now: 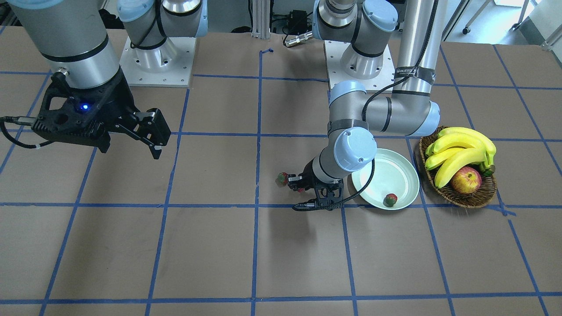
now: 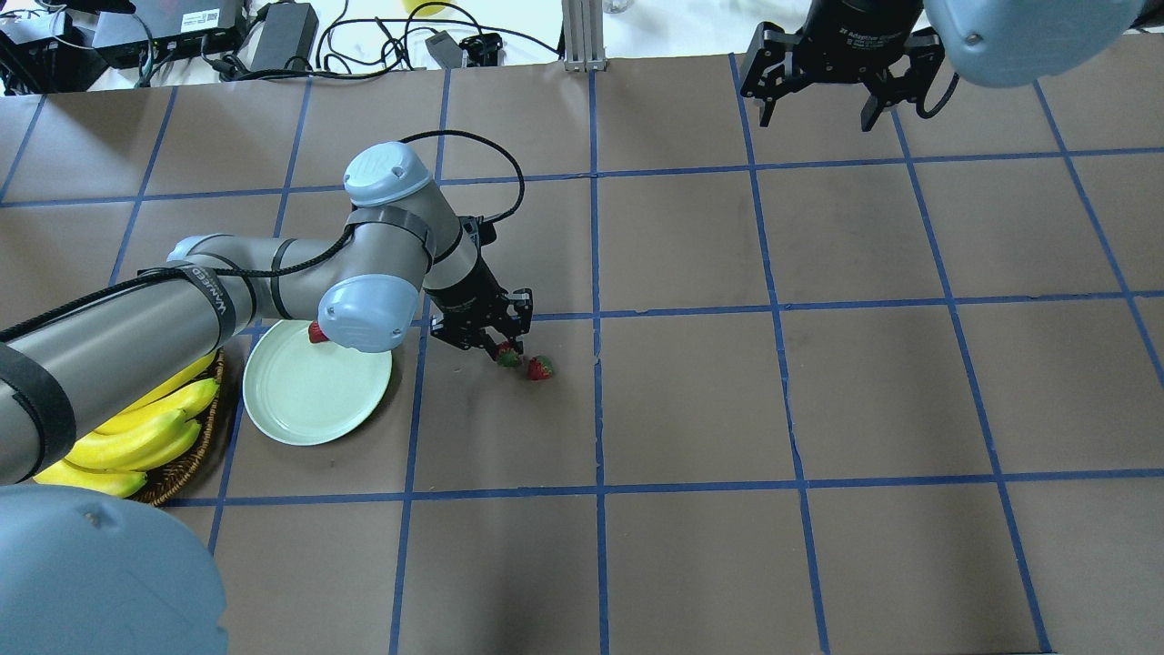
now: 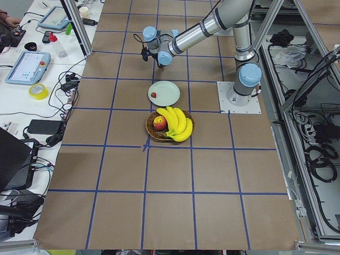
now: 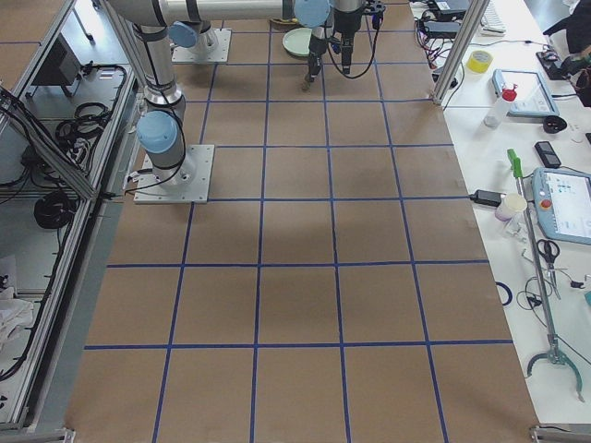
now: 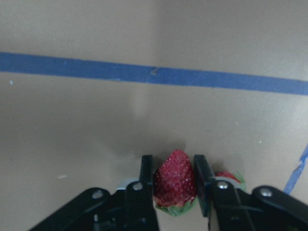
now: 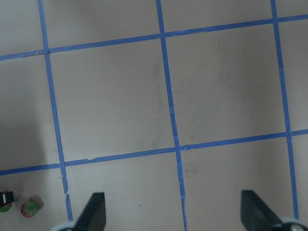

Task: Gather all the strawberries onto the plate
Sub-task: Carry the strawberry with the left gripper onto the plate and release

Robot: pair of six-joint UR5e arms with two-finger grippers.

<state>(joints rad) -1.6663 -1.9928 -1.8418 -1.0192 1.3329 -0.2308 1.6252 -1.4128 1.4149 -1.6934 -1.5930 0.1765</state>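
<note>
The left arm's black strap point(image 2: 211, 293) is reading roughly "WANJEED". Bending down beside the pale mint round plate point(image 1: 397, 173), the left gripper point(image 5: 174, 175) is clamping a small red green-capped strawberry point(image 5: 174, 185); a second strawberry point(image 2: 540, 368) is lying just beside, a third strawberry point(image 1: 390, 199) inside the plate. The right gripper point(image 6: 175, 211) is hovering, spread wide, empty.

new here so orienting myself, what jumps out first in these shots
The left hand pinches a strawberry on the brown table, a second strawberry lying just beside it. Nearby, a mint plate holds a third strawberry, next to a wicker basket of bananas and an apple.
</note>
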